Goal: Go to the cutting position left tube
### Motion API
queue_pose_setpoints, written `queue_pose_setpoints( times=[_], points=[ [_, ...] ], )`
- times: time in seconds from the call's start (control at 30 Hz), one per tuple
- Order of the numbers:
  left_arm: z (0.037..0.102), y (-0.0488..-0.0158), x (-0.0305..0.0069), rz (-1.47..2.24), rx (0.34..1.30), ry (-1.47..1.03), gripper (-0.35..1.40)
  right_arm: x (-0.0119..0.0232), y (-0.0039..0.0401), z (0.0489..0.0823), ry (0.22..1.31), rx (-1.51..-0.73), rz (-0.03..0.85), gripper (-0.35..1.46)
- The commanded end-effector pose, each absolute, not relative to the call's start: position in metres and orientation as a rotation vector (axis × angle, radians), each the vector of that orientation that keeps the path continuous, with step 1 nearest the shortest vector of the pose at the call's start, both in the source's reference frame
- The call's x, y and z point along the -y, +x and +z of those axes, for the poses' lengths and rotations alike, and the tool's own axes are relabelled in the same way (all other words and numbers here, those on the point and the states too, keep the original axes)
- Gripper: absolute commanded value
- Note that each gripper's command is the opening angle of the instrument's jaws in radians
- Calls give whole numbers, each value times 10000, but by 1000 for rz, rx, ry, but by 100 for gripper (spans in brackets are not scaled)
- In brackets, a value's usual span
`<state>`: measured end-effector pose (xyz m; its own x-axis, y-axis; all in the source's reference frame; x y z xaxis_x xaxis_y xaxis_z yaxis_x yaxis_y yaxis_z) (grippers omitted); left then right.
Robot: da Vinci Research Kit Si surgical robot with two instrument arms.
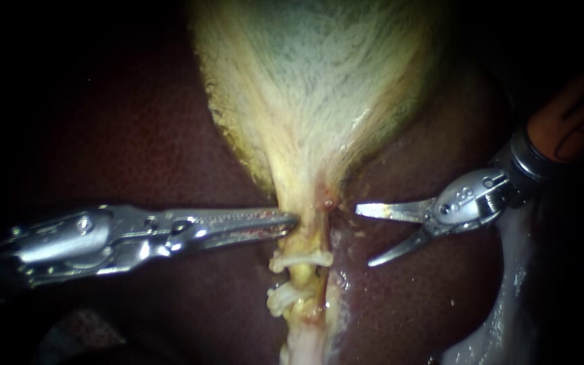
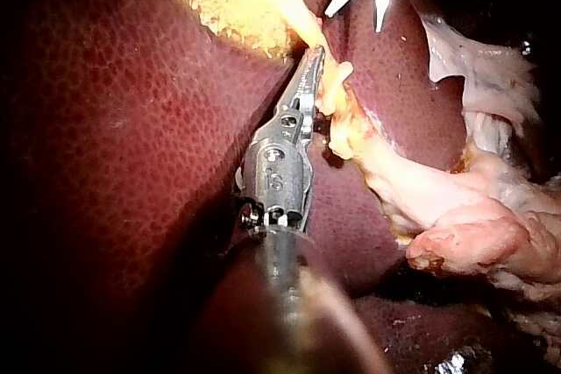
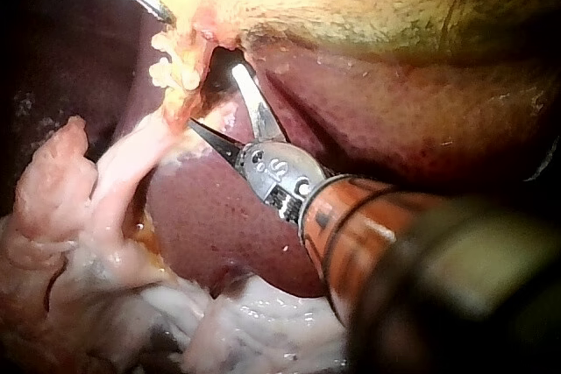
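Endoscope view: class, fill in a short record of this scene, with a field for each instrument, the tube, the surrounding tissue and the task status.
left instrument: enters from the left, tip against the tube's side
right instrument: blades open, nothing between them, short of the tube
tube: runs down from the gallbladder, two pale clips across it
liver: dark red, on both sides of the tube
status: blades not yet around the tube
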<state>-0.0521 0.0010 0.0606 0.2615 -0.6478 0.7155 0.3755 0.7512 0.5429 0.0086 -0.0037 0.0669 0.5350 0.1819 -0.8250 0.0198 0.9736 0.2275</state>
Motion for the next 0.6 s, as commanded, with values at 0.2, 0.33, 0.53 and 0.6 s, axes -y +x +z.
queue_pose_setpoints(
  times=[0.2, 0.33, 0.53, 0.6],
  points=[
    [601, -507, -18, -707, 1106, 293, -13, 48, 89, 669, 255, -1025, 75, 143],
    [600, -485, -31, -722, 1099, 279, -13, 70, 105, 669, 305, -1051, 57, 143],
    [602, -458, -43, -739, 1090, 264, -13, 103, 147, 677, 379, -1071, 69, 143],
    [600, -456, -44, -740, 1090, 265, -13, 110, 158, 683, 394, -1072, 77, 143]
  ],
)
